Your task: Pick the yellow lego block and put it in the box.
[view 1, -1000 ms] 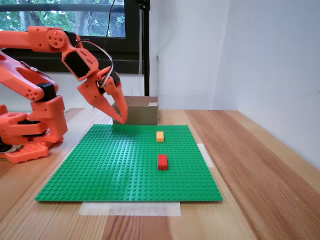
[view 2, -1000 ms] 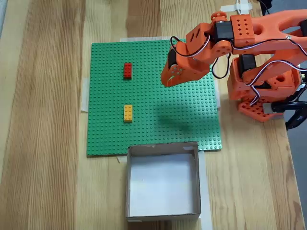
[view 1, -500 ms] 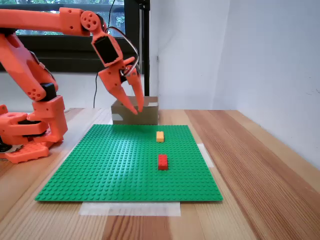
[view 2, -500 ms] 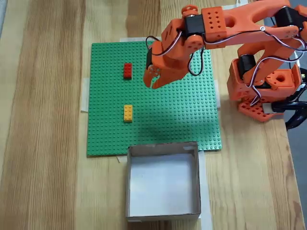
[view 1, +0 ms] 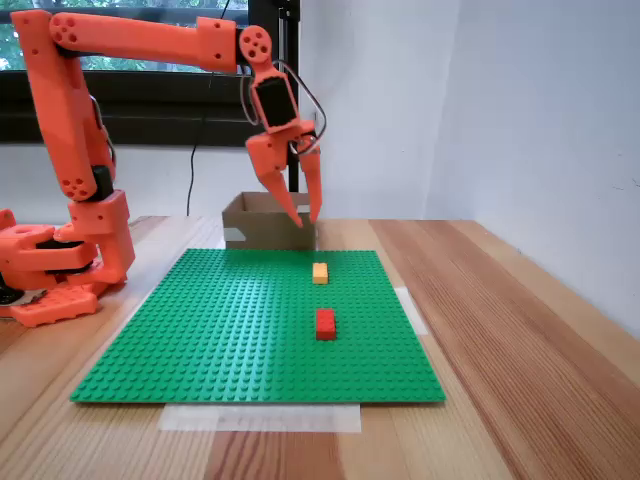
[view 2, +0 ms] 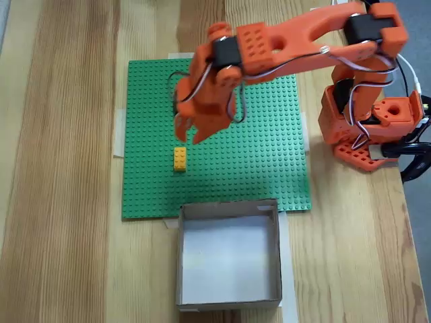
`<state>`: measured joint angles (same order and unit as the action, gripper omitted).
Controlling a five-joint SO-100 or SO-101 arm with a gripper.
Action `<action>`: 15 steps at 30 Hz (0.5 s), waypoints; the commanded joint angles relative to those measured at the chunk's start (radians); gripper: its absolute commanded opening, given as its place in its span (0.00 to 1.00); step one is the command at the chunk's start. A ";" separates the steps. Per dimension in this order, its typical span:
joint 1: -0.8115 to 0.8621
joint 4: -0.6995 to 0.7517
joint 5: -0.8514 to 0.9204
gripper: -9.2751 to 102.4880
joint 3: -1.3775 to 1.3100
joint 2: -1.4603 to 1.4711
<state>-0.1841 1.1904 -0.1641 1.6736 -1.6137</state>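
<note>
The pincer (view 1: 307, 216) hangs in the air with its two pointed fingers only slightly apart and nothing between them, tips aimed down at the green baseplate (view 1: 200, 330). In the fixed view from above, the pincer (view 2: 186, 136) sits just short of the yellow lego block (view 2: 180, 159), which lies flat on the studs and untouched; in the low fixed view the yellow lego block (view 1: 320, 272) rests below the fingertips, clearly apart from them. So the task looks to be at its opening stage: the approach is nearly lined up, but the grasp, the lift and the carry are all yet to do. The box (view 2: 229, 262) stands open and empty-looking just off the baseplate edge, near the block. A red brick (view 1: 326, 323) lies on the plate, well apart from the box. Behind the pincer the wrist bends steeply downward, the forearm stretches out level and high, and the upper arm rises from the base (view 2: 367, 131) on the wooden bench (view 1: 520, 340).
</note>
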 commanded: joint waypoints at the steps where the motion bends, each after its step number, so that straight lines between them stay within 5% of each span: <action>1: -0.002 0.012 -0.003 0.15 -0.098 0.054; 15: 0.006 0.077 0.005 0.21 -0.225 0.259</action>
<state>-0.1810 1.2563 -0.1641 1.5002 -1.3668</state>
